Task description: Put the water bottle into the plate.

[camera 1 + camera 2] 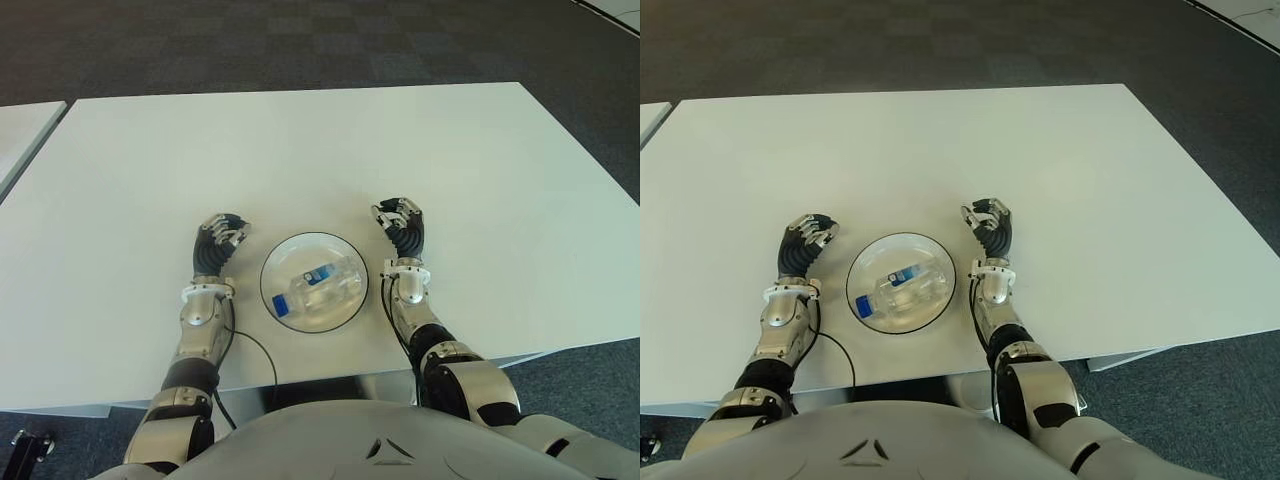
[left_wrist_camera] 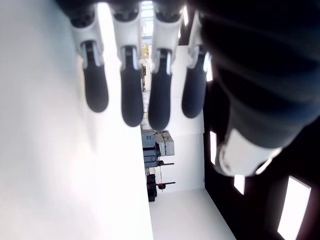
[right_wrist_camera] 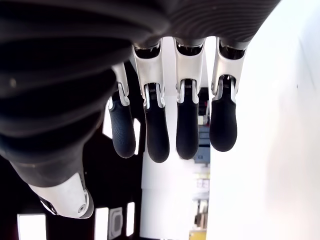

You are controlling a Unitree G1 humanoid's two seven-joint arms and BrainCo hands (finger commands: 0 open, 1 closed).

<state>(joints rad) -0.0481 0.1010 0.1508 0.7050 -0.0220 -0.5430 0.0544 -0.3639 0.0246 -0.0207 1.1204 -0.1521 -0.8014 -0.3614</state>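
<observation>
A clear water bottle [image 1: 315, 284] with a blue label and blue cap lies on its side inside the round white plate [image 1: 276, 262], near the table's front edge. My left hand [image 1: 219, 243] shows just left of the plate, fingers relaxed and holding nothing. On the plate's right side is my right hand [image 1: 402, 228], also relaxed and empty. The left wrist view shows bare fingers [image 2: 131, 95] with nothing between them. In the right wrist view the fingers [image 3: 187, 125] hang loose in the same way.
The white table [image 1: 320, 150] stretches far behind the plate and hands. A thin black cable [image 1: 262, 352] runs along the front edge near my left forearm. Another white table's corner [image 1: 20, 130] shows at far left. Dark carpet surrounds the table.
</observation>
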